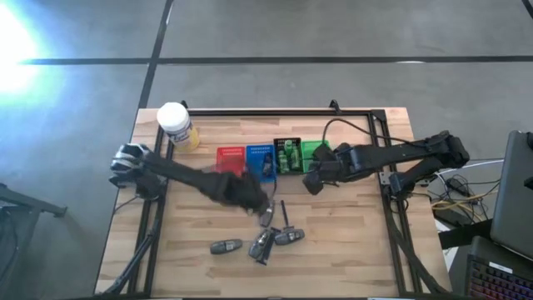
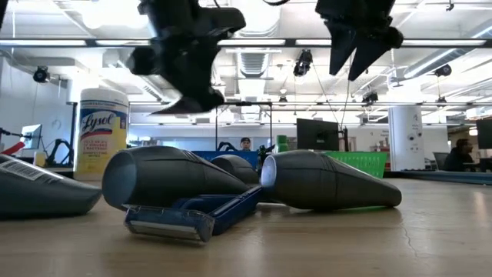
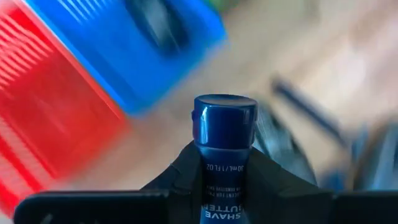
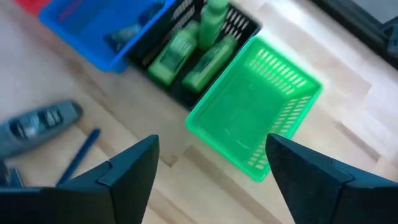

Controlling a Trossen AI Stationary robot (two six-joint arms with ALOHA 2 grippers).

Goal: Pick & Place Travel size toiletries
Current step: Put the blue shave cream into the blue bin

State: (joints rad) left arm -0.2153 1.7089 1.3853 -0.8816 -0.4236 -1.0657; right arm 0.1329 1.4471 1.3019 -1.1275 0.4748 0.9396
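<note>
My left gripper (image 1: 254,200) hangs above the table's middle, near the red tray (image 1: 231,158) and blue tray (image 1: 260,158), shut on a dark blue tube (image 3: 224,124) printed "SHAVE BUTTER". In the low view it (image 2: 188,85) is well above the tabletop. My right gripper (image 1: 313,181) is open over bare wood just in front of the green tray (image 4: 255,99), touching nothing. Green bottles (image 4: 186,56) lie in the black tray (image 1: 287,155). Several grey tubes (image 1: 225,247) (image 1: 289,237) and a thin dark stick (image 1: 285,215) lie flat on the table toward its near edge. My left gripper pinches the dark blue tube between its two fingers (image 3: 180,174), on the printed body (image 3: 222,171) just behind the cap. The capped end (image 3: 224,112) sticks out past the fingertips. The tube lies along the fingers and is lifted clear of the table.
A white-capped yellow Lysol jar (image 1: 176,125) stands at the far left corner. The four trays sit in a row toward the table's far edge, the blue one holding a dark item (image 4: 124,37). A blue razor (image 2: 192,215) lies among the grey tubes (image 2: 169,177). Bare wood shows at the near right.
</note>
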